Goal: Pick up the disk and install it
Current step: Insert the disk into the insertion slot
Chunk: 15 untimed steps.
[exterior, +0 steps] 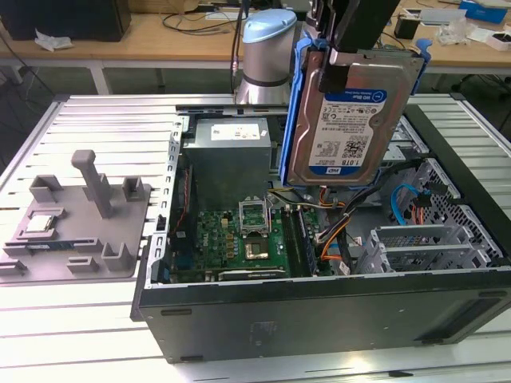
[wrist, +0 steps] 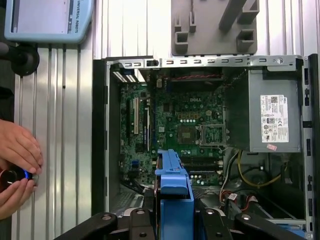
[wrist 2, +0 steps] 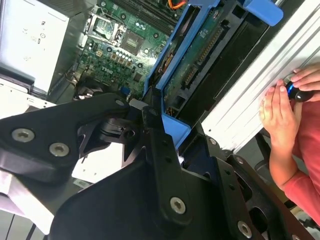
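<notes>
**Gripper w/ disk above the open PC case**

Black linkage-type gripper [wrist: 175, 222] sits closest to the lens in both wrist views. Its two fingers are clenched on opposite sides of the disk [wrist: 174, 182], a flat rectangular silver hard drive w/ blue plastic frame.

Exterior view: the disk [exterior: 351, 120] hangs upright on edge, slightly tilted, w/ its white-and-blue label facing the camera, gripped at its upper end. It is in the air over the open black metal computer case [exterior: 319, 315], above a bundle of orange and yellow wires [exterior: 335, 227]. On the exterior view's left is the grey boxy power supply [exterior: 231, 155]; on the exterior view's right, the perforated grey metal drive cage [exterior: 447, 211]. The disk is not seated in any bay.

Second wrist view: the disk's underside shows a green circuit board [wrist 2: 200, 55] inside the blue frame.

Green motherboard [exterior: 239, 239] lies on the case floor, lower than the disk and toward the exterior view's left.

A grey plastic fixture plate w/ upright pegs [exterior: 80, 223] rests on the ribbed aluminium tabletop [exterior: 104, 128], just beside the case. A small square silver chip [exterior: 40, 226] lies on the plate.

A person's hands [wrist: 20, 147] are at the table edge, outside the case, around a small black-and-blue object [wrist: 11, 176]. A red sleeve [wrist 2: 305, 165] appears in the second wrist view.
</notes>
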### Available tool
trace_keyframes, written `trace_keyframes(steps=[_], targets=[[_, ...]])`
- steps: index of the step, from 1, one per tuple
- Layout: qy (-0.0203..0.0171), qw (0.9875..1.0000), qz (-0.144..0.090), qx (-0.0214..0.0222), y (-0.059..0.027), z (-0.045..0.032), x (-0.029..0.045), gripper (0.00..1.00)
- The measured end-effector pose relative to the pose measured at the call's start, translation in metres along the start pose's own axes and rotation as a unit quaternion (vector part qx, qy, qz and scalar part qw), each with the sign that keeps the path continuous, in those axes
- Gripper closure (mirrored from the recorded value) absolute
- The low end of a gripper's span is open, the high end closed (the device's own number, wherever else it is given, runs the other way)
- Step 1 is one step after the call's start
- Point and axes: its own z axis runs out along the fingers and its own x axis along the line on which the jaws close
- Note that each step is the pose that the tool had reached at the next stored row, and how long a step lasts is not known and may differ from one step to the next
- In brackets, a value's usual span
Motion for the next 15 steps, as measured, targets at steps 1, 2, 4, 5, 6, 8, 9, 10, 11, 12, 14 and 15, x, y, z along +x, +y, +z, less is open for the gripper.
trace_keyframes(steps=[1, 2, 4, 5, 6, 8, 9, 10, 11, 12, 14, 15], targets=[[-0.0013, 1.0, 0.0, 0.0008, 0.0, 0.0002, 0.0017, 0.64], [-0.0033, 1.0, 0.0, 0.0022, 0.0, 0.0005, 0.0054, 0.64], [-0.0051, 1.0, 0.0, 0.0034, -0.0001, 0.0009, 0.0102, 0.64], [-0.0057, 1.0, 0.0, 0.0043, -0.0005, 0.001, 0.0126, 0.64], [-0.0059, 1.0, 0.0, 0.0048, -0.0014, 0.0011, 0.0136, 0.64], [-0.0063, 1.0, 0.0, 0.0055, -0.006, 0.0011, 0.0152, 0.64], [-0.0064, 1.0, 0.0, 0.0058, -0.0073, 0.0011, 0.0156, 0.64], [-0.0064, 1.0, 0.0, 0.006, -0.0087, 0.001, 0.0161, 0.64], [-0.0066, 1.0, 0.0, 0.0067, -0.0107, 0.0011, 0.0171, 0.64], [-0.0066, 0.9999, 0.0, 0.0079, -0.0138, 0.0011, 0.0187, 0.64], [-0.0067, 0.9999, 0.0, 0.0091, -0.0162, 0.0012, 0.0201, 0.64], [-0.0067, 0.9999, 0.0, 0.01, -0.0183, 0.0012, 0.0209, 0.64]])
